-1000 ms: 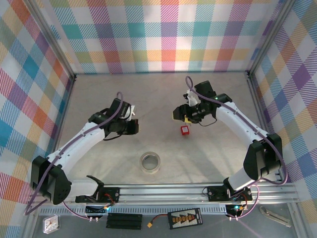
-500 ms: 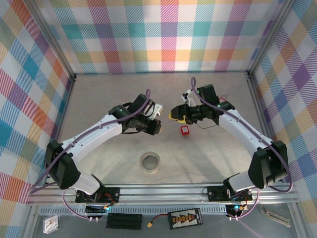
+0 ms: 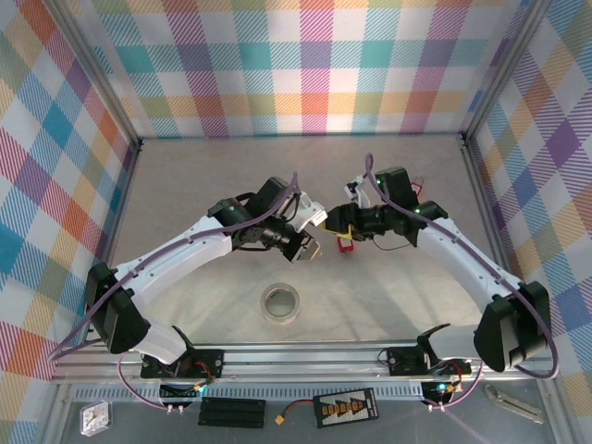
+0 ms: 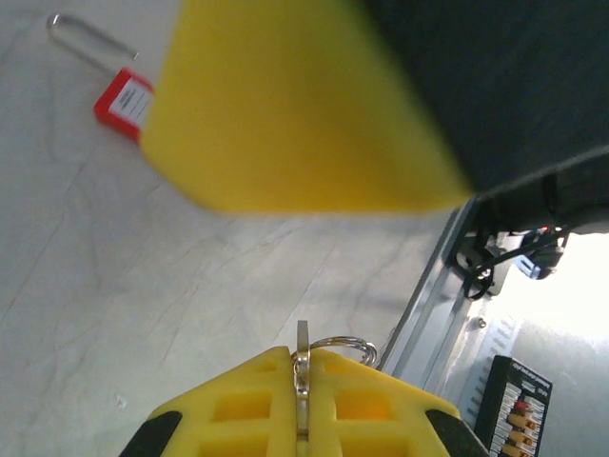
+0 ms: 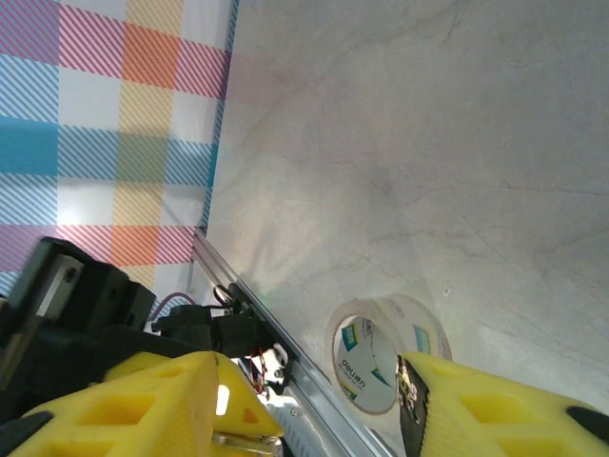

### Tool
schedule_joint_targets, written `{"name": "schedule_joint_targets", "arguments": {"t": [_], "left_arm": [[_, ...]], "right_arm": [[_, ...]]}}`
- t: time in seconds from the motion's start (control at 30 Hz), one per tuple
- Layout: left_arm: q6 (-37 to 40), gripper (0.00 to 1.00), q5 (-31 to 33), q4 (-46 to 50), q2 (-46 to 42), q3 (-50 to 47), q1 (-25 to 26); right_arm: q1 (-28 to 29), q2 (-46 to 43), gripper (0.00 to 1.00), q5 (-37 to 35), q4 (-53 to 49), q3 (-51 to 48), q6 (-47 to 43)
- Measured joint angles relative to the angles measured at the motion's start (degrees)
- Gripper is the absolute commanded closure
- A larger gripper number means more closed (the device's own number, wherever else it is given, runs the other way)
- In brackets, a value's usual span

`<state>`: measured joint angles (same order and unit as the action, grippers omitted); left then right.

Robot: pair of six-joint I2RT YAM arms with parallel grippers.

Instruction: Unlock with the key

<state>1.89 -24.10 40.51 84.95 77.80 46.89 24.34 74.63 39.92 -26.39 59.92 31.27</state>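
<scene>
The small metal key point(image 4: 303, 367), with its ring point(image 4: 344, 345), is pinched edge-on between the yellow fingers of my left gripper point(image 4: 303, 357), which is shut on it. In the top view that left gripper point(image 3: 308, 244) hovers just left of the red padlock point(image 3: 346, 244). The padlock point(image 4: 124, 103) lies flat on the table with its wire shackle point(image 4: 90, 38) pointing away. My right gripper point(image 3: 339, 222) hangs just above and behind the padlock, its jaws open with nothing between them point(image 5: 314, 381). One of its yellow fingers point(image 4: 295, 105) looms blurred in the left wrist view.
A roll of clear tape point(image 3: 281, 302) lies on the table near the front rail point(image 3: 305, 356). The tape roll point(image 5: 385, 352) shows between the right fingers in the right wrist view. Checked walls enclose the grey table point(image 3: 185, 185) on three sides.
My left arm has swung right, carrying the key up next to the padlock. The right gripper has risen slightly over the padlock, its jaws a little narrower.
</scene>
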Motion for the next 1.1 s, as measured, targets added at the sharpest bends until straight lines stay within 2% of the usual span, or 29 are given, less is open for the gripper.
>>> {"name": "schedule_joint_targets", "arguments": {"t": [0.33, 0.53, 0.63, 0.73, 0.83, 0.97, 1.1], "left_arm": [[15.39, 1.0, 1.81, -0.02, 1.46, 1.33, 2.1], [24.3, 1.0, 3.48, 7.82, 12.68, 9.84, 2.1], [26.34, 1.0, 3.89, 9.31, 16.5, 9.73, 2.1], [27.41, 1.0, 3.21, 8.98, 16.74, 8.26, 2.1], [28.48, 1.0, 1.79, 12.22, 19.56, 12.39, 2.1], [30.32, 0.98, -0.04, 16.96, 27.98, 20.68, 2.05], [31.28, 0.93, -1.14, 17.79, 31.15, 20.5, 2.05]], "right_arm": [[-5.27, -7.15, 0.48, -1.29, -4.22, -3.54, -0.46], [-8.7, -6.14, 0.49, -2.71, -7.48, -5.27, -0.98], [-9.22, -6.14, 0.48, -1.86, -6.99, -6.86, -1.27], [-9.22, -6.58, 0.48, -0.94, -5.88, -9.4, -1.25], [-9.64, -6.4, 0.49, -1.99, -7.23, -9.79, -1.68], [-11.78, -5.51, 0.48, -5.79, -9.77, -10.14, -2.12], [-12.11, -5.44, 0.48, -9.31, -13.68, -10.99, -3.17]]}}
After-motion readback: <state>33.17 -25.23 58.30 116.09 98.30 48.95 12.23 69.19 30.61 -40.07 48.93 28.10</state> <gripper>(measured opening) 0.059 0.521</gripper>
